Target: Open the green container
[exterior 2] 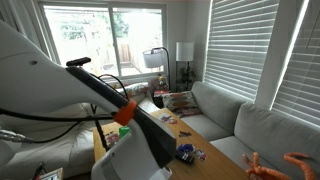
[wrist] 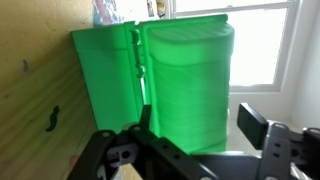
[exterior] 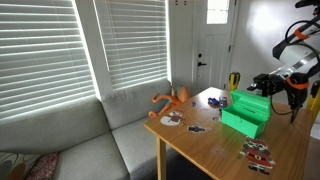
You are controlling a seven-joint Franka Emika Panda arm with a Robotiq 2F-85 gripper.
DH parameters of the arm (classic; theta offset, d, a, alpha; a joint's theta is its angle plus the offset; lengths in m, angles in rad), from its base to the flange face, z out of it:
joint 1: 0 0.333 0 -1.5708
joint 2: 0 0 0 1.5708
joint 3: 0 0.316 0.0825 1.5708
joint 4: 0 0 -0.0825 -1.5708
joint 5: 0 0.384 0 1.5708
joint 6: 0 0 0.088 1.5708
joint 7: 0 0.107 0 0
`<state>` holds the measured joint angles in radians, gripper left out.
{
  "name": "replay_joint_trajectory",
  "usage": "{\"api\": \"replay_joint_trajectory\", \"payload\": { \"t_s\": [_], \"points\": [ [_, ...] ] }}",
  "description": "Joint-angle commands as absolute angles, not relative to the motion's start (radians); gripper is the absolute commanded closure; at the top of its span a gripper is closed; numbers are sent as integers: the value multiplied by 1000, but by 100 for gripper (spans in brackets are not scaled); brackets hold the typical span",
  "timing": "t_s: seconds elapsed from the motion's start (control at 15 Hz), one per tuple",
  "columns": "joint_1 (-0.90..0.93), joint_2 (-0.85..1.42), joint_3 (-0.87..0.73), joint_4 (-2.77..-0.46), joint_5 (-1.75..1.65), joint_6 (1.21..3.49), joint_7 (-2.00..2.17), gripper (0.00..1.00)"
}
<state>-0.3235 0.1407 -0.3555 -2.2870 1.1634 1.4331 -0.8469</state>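
Note:
The green container [exterior: 243, 122] stands on the wooden table [exterior: 205, 150] in an exterior view. Its green lid [exterior: 251, 101] looks raised on the side towards the arm. In the wrist view the container's body [wrist: 100, 80] is on the left and the ribbed lid [wrist: 190, 70] fills the middle. My gripper [wrist: 197, 122] is open and straddles the lid: one finger sits at the seam between body and lid, and the other stands just clear of the lid's outer edge. In an exterior view the gripper [exterior: 266, 88] is right at the container. The arm hides the container in the exterior view from behind the robot.
A yellow object [exterior: 233, 80] stands behind the container. An orange toy [exterior: 170, 98] lies on the sofa, and a blue item [exterior: 213, 101] and small toys [exterior: 258, 152] lie scattered on the table. A grey sofa [exterior: 90, 140] runs alongside the table. Toys [exterior 2: 188, 152] also show beyond the arm.

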Motion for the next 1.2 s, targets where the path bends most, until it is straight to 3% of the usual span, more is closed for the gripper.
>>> {"api": "replay_joint_trajectory", "payload": {
  "t_s": [0.0, 1.13],
  "points": [
    [-332, 154, -348, -2270, 1149, 1435, -846, 0],
    [-319, 35, -341, -2270, 1065, 1497, -819, 0]
  ]
}}
